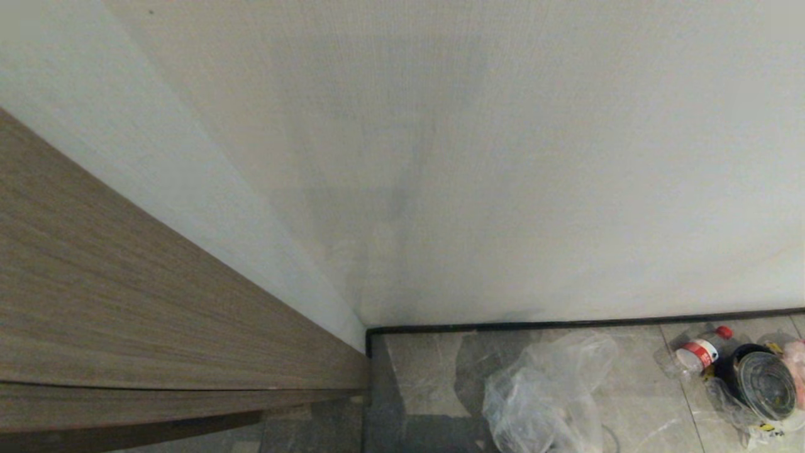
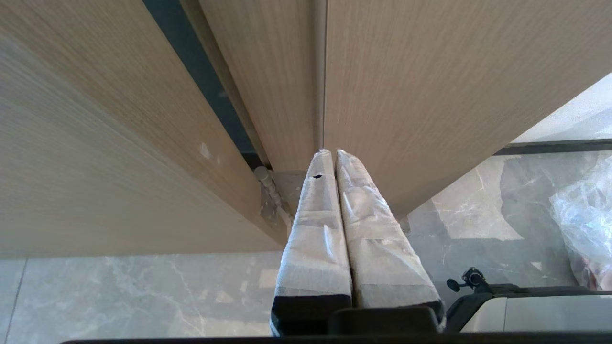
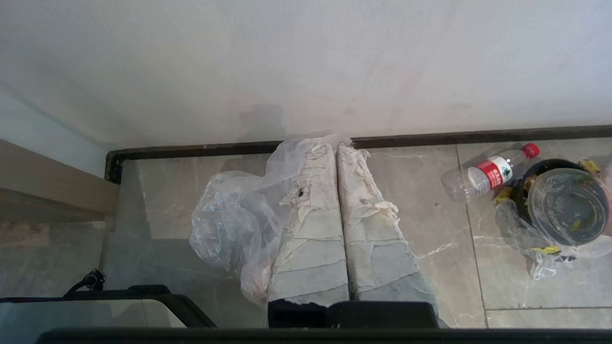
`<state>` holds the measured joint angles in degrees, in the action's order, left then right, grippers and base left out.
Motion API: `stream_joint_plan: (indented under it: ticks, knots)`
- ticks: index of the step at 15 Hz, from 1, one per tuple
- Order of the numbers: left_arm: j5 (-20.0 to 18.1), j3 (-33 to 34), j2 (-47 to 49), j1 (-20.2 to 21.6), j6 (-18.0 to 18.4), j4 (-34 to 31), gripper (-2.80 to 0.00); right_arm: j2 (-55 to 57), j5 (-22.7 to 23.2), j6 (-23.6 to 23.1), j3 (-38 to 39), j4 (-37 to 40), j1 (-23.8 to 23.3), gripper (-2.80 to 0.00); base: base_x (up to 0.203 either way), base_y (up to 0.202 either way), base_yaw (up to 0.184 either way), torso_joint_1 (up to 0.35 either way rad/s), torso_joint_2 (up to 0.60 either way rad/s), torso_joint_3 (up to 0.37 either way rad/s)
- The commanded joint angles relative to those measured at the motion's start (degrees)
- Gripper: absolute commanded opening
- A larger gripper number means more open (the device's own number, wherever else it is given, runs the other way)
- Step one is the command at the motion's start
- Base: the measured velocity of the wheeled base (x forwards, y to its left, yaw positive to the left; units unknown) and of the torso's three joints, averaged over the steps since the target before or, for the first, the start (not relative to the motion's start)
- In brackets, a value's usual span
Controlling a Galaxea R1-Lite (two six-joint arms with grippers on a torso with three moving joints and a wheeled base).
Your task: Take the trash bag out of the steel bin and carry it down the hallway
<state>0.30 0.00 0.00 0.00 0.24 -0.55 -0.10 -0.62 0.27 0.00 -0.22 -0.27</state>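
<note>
Corner of the hallway (image 1: 427, 377), head view. The trash bag (image 1: 547, 390) hangs crumpled from the right hand above the floor tiles at about 5 o'clock in the frame. It is out of any bin and close to the black skirting (image 1: 566, 324) of the white wall (image 1: 503, 157). A plastic bottle (image 1: 699, 352) and a round container (image 1: 764, 384) ringed in black are seen at 3 o'clock from the bag; whether that container is the steel bin cannot be told.

The right hand (image 3: 334, 145) is shown with its taped fingers pressed together above the bag. Film is bunched beside one finger, and film is pinched between them. The left hand (image 2: 331, 153) is likewise pressed together and empty, near the wood panel (image 2: 406, 95).

The step in hand is judged to be the carry after the pick-up. For a sound grasp, the right fingers should be kept closed on the bag, since a single thin layer is likely to slip or tear. The bag should be held clear of the floor while the base is turned, and kept off the bottle.
</note>
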Motion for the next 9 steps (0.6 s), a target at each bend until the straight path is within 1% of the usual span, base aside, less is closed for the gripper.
stream_joint_plan:
  ticks: [1, 7, 9]
  knots:
    - [0.05, -0.02, 0.0, 0.0, 0.02, -0.07, -2.8, 0.01, 0.01, 0.0, 0.18, -0.04, 0.0, -2.8, 0.0, 0.0, 0.0, 0.0, 0.0, 0.0]
    - [-0.04, 0.0, 0.0, 0.0, -0.12, 0.19, -2.8, 0.01, 0.01, 0.0, 0.18, -0.04, 0.0, -2.8, 0.0, 0.0, 0.0, 0.0, 0.0, 0.0]
    - [-0.04, 0.0, -0.08, 0.0, -0.51, 0.2, -2.8, 0.01, 0.01, 0.0, 0.18, -0.04, 0.0, -2.8, 0.0, 0.0, 0.0, 0.005, 0.0, 0.113]
